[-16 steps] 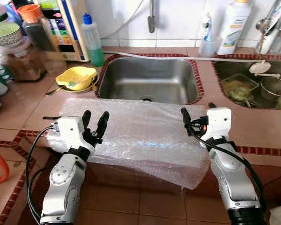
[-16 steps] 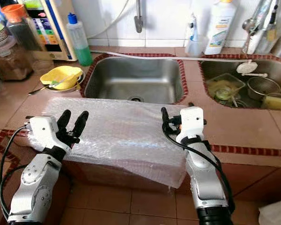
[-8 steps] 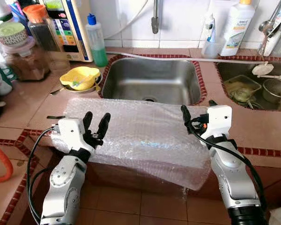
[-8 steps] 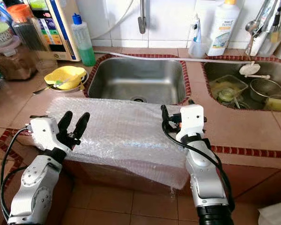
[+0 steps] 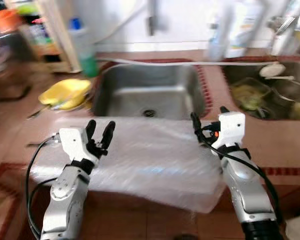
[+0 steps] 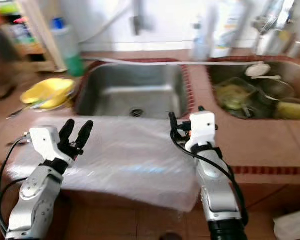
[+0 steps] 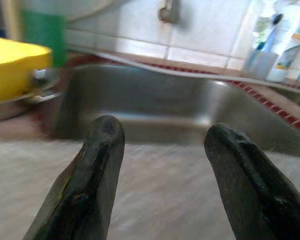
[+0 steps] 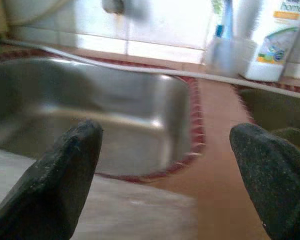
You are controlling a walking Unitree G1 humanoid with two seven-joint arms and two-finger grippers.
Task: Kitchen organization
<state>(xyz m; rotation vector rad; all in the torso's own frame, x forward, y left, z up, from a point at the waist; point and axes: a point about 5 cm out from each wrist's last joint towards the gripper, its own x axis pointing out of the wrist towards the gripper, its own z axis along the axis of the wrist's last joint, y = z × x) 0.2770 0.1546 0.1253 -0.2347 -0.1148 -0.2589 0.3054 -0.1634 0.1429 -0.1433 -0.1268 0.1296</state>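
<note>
A sheet of clear bubble wrap (image 5: pixel 150 162) lies over the tiled counter's front edge, before the steel sink (image 5: pixel 150 90). My left gripper (image 5: pixel 100 131) hovers open over the sheet's left part, its black fingers (image 7: pixel 97 165) apart with nothing between them. My right gripper (image 5: pixel 209 116) stands open wide at the sheet's right end, near the sink's front right corner, and it too is empty. In the right wrist view both fingers show, the left one over the wrap with the sink (image 8: pixel 105 115) beyond. The head views are blurred.
A yellow bowl (image 5: pixel 65 92) with a spoon sits left of the sink, a green bottle (image 5: pixel 82 42) behind it. A second basin (image 5: pixel 270 85) with dishes and a strainer is at the right. Bottles and a tap line the tiled back wall.
The whole picture has slid left and gone blurry, so the camera has moved. Both grippers hold the same open pose over the bubble wrap.
</note>
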